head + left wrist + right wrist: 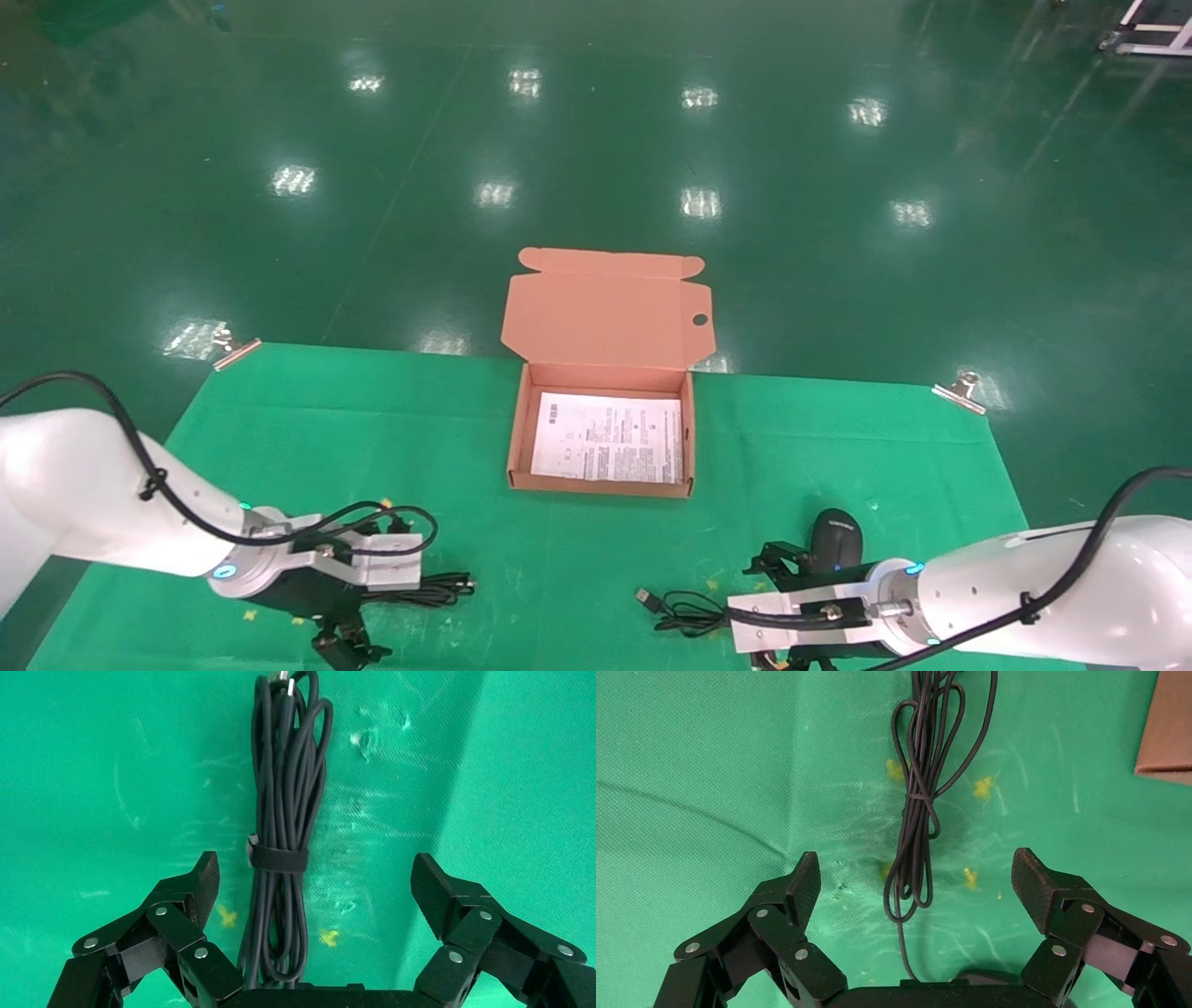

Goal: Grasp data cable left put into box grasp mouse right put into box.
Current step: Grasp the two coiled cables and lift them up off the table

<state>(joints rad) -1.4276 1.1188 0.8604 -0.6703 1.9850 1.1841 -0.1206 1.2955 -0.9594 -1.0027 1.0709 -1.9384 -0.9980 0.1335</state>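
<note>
While my left gripper (314,881) hung spread wide astride the data cable (284,811) lying on the mat, the right gripper (914,881) gaped above the mouse's cord; I judged a short descent and pinch came next, the box (518,438) holding only a printed sheet.

I see the box (602,438) sitting mid-table (279,438) toward the far edge, lid lying back beyond it, a printed sheet (608,436) inside on its floor. Near my left, the data cable (438,586) lies on the table, and my left tool (314,878) straddles it, fingers wide on either side. On the right, the mouse (835,537) rests nearer me than the box, its cord (684,610) bunched to its left. My right tool (916,879) hangs spread over that cord; I think the mouse sits just under the wrist.
</note>
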